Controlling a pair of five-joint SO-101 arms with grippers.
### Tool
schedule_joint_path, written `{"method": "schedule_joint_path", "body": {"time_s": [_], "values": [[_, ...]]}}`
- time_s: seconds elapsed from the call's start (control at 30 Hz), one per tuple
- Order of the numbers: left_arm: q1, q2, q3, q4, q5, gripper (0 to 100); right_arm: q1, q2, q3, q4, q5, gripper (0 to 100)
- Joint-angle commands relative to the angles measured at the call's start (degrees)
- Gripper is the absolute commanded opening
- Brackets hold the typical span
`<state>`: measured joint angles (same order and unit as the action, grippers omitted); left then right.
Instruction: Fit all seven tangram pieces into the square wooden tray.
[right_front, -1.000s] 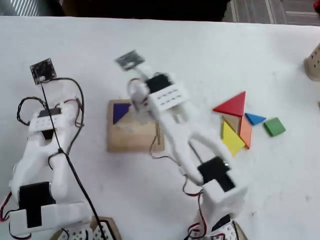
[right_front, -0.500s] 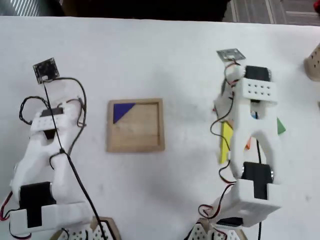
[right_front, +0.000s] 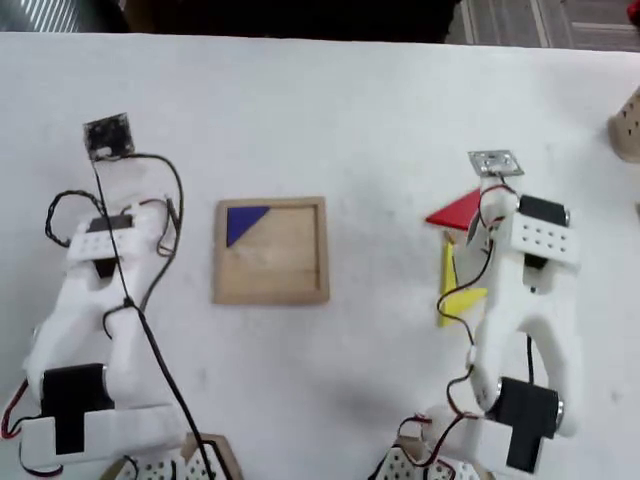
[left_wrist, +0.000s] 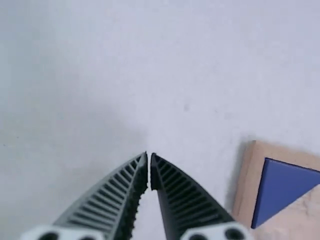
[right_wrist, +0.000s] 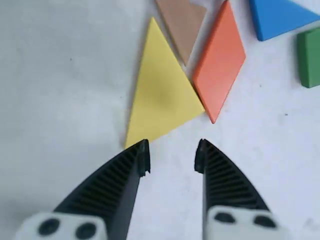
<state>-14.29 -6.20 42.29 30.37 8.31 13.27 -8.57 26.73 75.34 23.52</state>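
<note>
While right gripper is hanging released just short of the yellow triangle, flat on the table well apart from the tray, left gripper is sitting clenched, empty. Piece is looking thin, rigid, light, probably slippery; pinching opposite edges is looking safest.

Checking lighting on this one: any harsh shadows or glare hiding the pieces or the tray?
High view: even light, faint soft arm shadows on the white table; wooden tray plainly lit. Left wrist view: soft grey shadow beside the shut left gripper, no glare on the blue triangle. Right wrist view: yellow triangle evenly lit, no glare, by the open right gripper.
</note>
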Motion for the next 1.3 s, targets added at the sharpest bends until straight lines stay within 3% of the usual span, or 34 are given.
{"method": "schedule_joint_path", "body": {"time_s": [0.0,0.13,0.33,0.5,0.73,0.93,1.07,1.27], "values": [[2.15,-0.48,-1.23,0.0,-1.49,4,0.4,-5.49,3.25,-7.52,-10.02,17.0],[1.98,-0.48,-0.97,0.35,-1.49,6,-2.77,-5.49,6.07,-11.47,-15.38,18.5],[2.59,-0.75,-0.79,3.6,-1.14,25,-1.36,-5.49,12.66,-24.22,-15.82,19.6],[2.51,-0.84,-0.79,3.78,-1.05,26,3.21,-5.49,15.56,-30.64,-15.91,19.5],[2.51,-0.57,-0.79,3.69,-1.05,26,3.91,0.4,15.12,-36.88,-16.0,19.7],[2.51,-0.57,-0.79,3.78,-1.05,26,4.18,13.49,4.48,-33.54,-22.95,19.7],[2.51,-0.57,-0.79,4.84,-1.05,26,4.18,18.33,-2.81,-25.36,-23.21,19.6],[2.51,-0.57,-0.79,4.84,-1.05,26,4.09,19.56,-3.96,-24.04,-20.57,19.3]]}}
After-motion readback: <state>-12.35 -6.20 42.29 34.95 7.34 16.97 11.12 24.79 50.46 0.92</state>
